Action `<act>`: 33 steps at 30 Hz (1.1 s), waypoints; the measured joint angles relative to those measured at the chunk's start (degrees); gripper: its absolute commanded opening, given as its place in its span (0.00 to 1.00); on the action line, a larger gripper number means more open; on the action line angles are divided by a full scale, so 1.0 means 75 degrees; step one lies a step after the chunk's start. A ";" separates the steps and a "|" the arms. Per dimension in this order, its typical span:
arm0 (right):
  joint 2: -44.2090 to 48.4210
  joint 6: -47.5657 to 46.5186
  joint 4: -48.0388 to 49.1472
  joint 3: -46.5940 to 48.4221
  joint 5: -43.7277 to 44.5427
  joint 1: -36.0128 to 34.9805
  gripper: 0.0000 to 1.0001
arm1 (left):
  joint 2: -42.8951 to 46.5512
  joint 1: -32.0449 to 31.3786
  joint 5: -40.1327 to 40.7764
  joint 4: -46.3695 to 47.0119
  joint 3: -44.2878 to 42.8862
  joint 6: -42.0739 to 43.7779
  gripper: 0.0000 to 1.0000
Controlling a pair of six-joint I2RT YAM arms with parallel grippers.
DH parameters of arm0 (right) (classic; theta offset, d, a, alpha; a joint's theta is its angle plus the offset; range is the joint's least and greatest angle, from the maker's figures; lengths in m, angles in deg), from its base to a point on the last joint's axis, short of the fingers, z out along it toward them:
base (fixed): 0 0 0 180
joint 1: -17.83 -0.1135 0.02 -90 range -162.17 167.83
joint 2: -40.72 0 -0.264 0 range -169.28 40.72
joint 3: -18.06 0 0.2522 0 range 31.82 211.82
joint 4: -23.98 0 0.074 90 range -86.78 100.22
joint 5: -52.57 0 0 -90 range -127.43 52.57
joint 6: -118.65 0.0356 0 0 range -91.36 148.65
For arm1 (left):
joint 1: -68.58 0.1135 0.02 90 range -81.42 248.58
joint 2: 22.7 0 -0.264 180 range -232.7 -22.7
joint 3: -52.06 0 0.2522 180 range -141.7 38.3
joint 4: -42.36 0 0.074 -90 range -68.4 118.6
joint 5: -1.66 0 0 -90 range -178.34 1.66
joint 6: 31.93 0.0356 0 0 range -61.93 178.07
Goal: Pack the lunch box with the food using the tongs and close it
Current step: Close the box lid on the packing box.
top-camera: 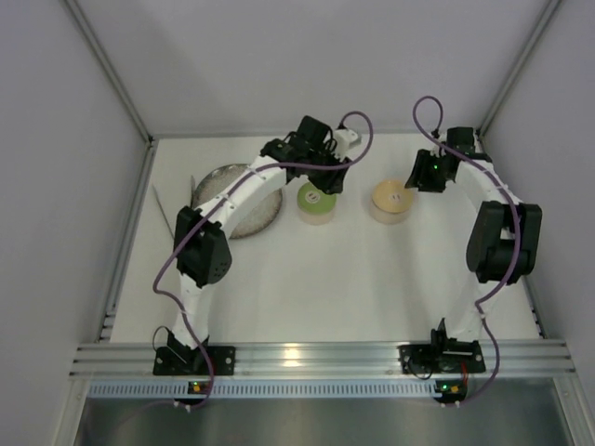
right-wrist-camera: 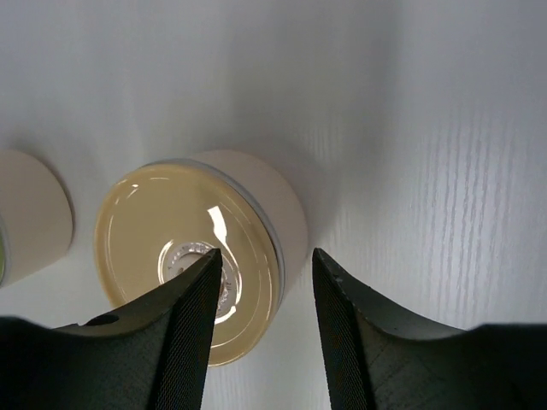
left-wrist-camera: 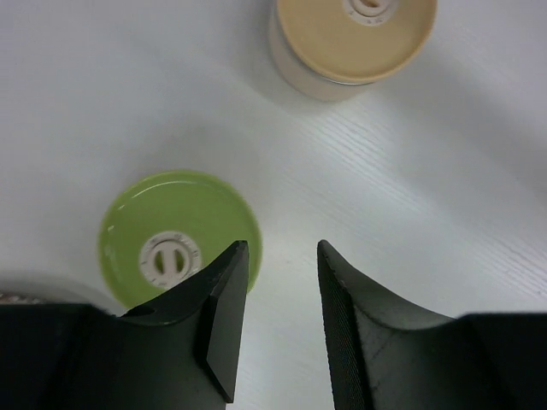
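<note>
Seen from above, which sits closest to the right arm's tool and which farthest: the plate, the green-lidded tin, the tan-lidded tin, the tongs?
1. Tan-lidded tin, just beside the right tool.
2. Green-lidded tin, mid-table.
3. Plate, left of that.
4. Tongs, far left.

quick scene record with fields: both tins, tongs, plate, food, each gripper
green-lidded round steel tin: closed, right of plate
tan-lidded round steel tin: closed, right of green one, apart from it
slim silver metal tongs: lying left of plate, untouched
speckled grey plate: partly hidden
orange food: not visible
left gripper: open, empty, beside green lid
right gripper: open, above tan lid's edge
</note>
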 measured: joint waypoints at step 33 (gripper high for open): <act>0.2471 -0.0358 -0.0816 -0.3226 -0.0956 -0.0309 0.40 | -0.0737 -0.0329 -0.0527 0.0090 0.0618 -0.0280 0.45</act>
